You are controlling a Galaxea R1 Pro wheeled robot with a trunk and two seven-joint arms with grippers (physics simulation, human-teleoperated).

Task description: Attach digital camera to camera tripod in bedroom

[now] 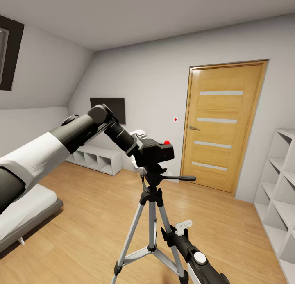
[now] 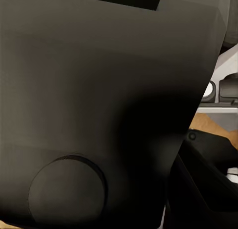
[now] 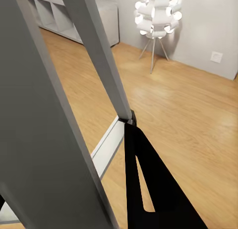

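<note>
Head view: left tool (image 1: 144,149) holds camera (image 1: 157,151) on top of tripod (image 1: 152,202). Right wrist view: tripod legs, white lamp (image 3: 156,13). Right tool (image 1: 182,227): can't tell if open.

The bedroom (image 1: 164,71) is lit evenly and softly, with only faint shadows cast on the floor (image 1: 90,218). A glowing floor lamp (image 3: 156,15) is blown out to white, and the digital camera (image 2: 99,115) is rendered dark and blurred at close range.

Open light wood plank floor (image 1: 94,218) surrounds the silver three-legged camera tripod (image 1: 151,218); its spread legs and the white cube shelves (image 1: 278,202) at right block passage.
</note>
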